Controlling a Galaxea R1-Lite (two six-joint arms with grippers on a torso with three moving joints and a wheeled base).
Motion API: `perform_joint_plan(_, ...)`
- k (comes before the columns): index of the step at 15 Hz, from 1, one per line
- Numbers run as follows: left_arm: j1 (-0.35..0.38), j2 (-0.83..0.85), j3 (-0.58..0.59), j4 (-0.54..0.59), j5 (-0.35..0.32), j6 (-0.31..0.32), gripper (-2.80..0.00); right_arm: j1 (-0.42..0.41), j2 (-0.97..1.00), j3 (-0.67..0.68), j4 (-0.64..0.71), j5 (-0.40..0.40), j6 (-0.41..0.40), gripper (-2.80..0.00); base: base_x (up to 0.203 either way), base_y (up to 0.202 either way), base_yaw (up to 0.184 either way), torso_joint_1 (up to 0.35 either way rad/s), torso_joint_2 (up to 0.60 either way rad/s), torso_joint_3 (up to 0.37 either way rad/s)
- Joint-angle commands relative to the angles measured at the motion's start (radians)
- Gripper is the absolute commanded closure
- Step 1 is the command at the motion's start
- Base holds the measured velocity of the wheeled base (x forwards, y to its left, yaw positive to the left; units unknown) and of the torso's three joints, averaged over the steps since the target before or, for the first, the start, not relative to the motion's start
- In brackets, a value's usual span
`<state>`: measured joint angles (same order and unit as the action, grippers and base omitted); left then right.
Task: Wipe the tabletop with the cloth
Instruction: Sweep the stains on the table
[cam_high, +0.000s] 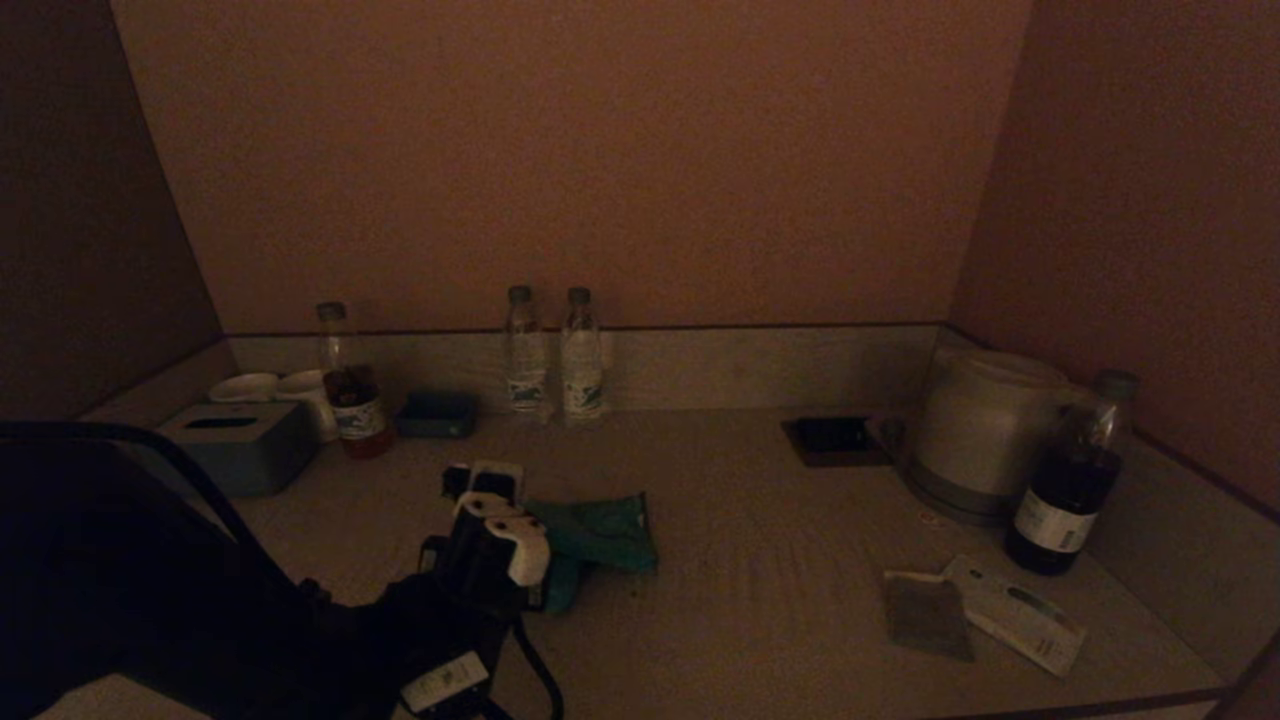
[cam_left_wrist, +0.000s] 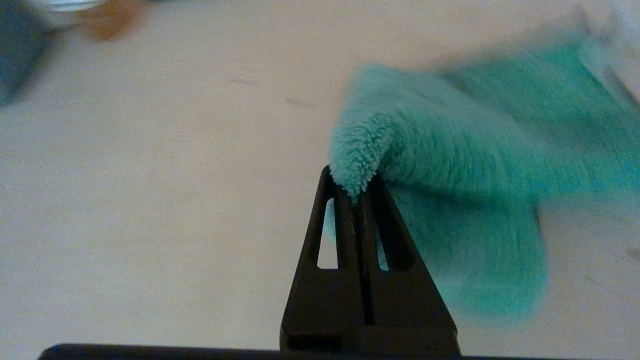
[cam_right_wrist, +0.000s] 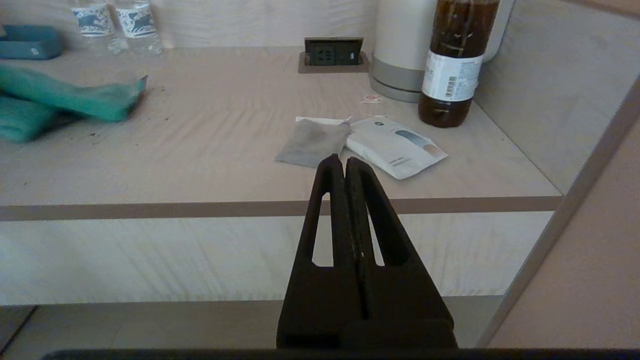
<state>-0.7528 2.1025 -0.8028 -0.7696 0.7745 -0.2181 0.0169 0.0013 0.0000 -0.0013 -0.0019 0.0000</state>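
A teal fluffy cloth (cam_high: 597, 535) lies folded on the pale tabletop (cam_high: 760, 560), left of the middle. My left gripper (cam_left_wrist: 354, 186) is shut on a fold of the cloth (cam_left_wrist: 450, 165) and holds it low over the tabletop (cam_left_wrist: 150, 200). In the head view the left gripper (cam_high: 497, 520) sits at the cloth's left side. The cloth also shows in the right wrist view (cam_right_wrist: 65, 97). My right gripper (cam_right_wrist: 343, 162) is shut and empty, parked off the table's front edge, out of the head view.
At the back stand two water bottles (cam_high: 552, 352), a tea bottle (cam_high: 348, 385), white cups (cam_high: 270, 388), a tissue box (cam_high: 235, 445) and a small blue box (cam_high: 437, 414). At the right are a kettle (cam_high: 985, 425), a dark bottle (cam_high: 1070, 480), a socket panel (cam_high: 832, 438) and two flat packets (cam_high: 975, 610).
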Motion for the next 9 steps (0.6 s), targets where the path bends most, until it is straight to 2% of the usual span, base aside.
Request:
perform_joint_plan(1, 0.087, -0.031, 0.019, -0.004, -0.002, 0.000, 0.00, 0.000, 0.000, 0.000, 0.000, 0.000, 0.000, 0.00, 0.000, 0.000, 0.000, 0.000, 0.00, 0.000)
perform_joint_plan(6, 0.266, 0.002, -0.013, -0.004, -0.053, 0.018, 0.00, 0.000, 0.000, 0.000, 0.000, 0.000, 0.000, 0.00, 0.000, 0.000, 0.000, 0.000, 0.00, 0.000)
perform_joint_plan(9, 0.361, 0.078, -0.150, 0.000, -0.085, 0.053, 0.00, 0.000, 0.000, 0.000, 0.000, 0.000, 0.000, 0.00, 0.000, 0.000, 0.000, 0.000, 0.00, 0.000)
